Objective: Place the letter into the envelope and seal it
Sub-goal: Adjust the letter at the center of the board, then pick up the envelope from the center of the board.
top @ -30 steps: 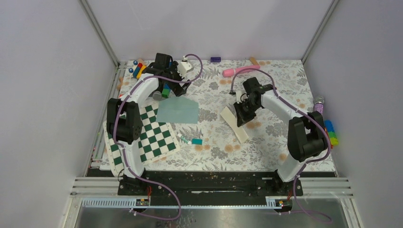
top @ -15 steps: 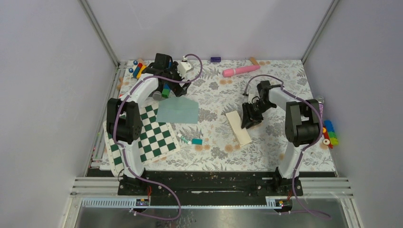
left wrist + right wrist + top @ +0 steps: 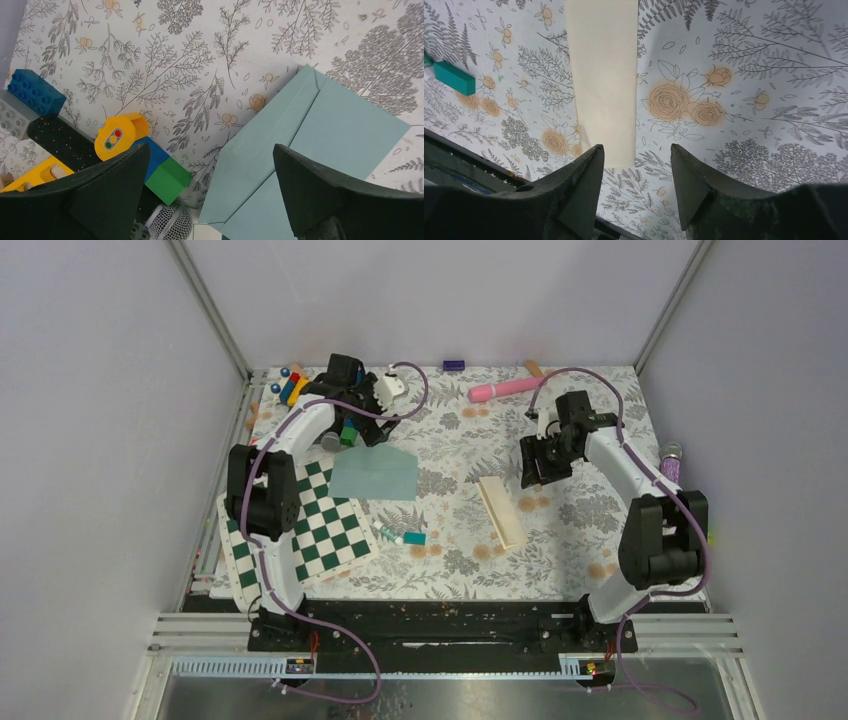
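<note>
Risk: thin letter [image 3: 501,510], flat on worktop [image 3: 450,440] mid-right and well apart from envelope [image 3: 375,473] under wide-open, empty left claw [image 3: 211,150], may slip or crumple when pinched; right claw [image 3: 635,150] part-open, empty, hovering near it.

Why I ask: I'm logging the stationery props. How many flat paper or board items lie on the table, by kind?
Cream letter: 1
Teal envelope: 1
Green-white checkerboard: 1
Total: 3
</note>
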You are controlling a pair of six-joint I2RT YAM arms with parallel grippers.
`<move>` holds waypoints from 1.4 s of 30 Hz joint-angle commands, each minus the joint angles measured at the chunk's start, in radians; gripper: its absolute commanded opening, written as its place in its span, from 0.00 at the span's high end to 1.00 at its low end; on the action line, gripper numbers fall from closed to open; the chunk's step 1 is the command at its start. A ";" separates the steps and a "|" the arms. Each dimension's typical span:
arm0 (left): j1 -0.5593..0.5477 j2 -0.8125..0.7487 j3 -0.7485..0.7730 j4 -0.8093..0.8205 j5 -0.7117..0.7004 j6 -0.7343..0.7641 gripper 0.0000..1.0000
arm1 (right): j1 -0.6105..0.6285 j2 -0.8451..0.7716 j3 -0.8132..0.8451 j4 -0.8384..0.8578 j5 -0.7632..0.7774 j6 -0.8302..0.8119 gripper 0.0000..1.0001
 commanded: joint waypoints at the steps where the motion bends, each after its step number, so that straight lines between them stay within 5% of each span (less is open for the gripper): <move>1: 0.005 0.055 0.071 -0.039 -0.036 0.104 0.02 | 0.004 -0.077 -0.006 0.016 0.047 -0.025 0.41; 14: 0.005 0.192 0.245 -0.333 -0.026 0.300 0.20 | 0.004 -0.093 -0.016 0.019 0.024 -0.028 0.40; 23: 0.001 0.255 0.259 -0.350 -0.077 0.318 0.33 | 0.003 -0.103 -0.019 0.019 0.016 -0.028 0.40; 28: 0.001 0.268 0.283 -0.352 -0.053 0.309 0.48 | 0.003 -0.100 -0.020 0.019 0.014 -0.027 0.40; 35: 0.000 0.257 0.350 -0.435 0.023 0.295 0.99 | 0.003 -0.104 -0.016 0.019 0.005 -0.023 0.40; 42: -0.001 0.163 0.372 -0.475 0.103 0.247 1.00 | 0.004 -0.133 -0.019 0.019 -0.002 -0.022 0.39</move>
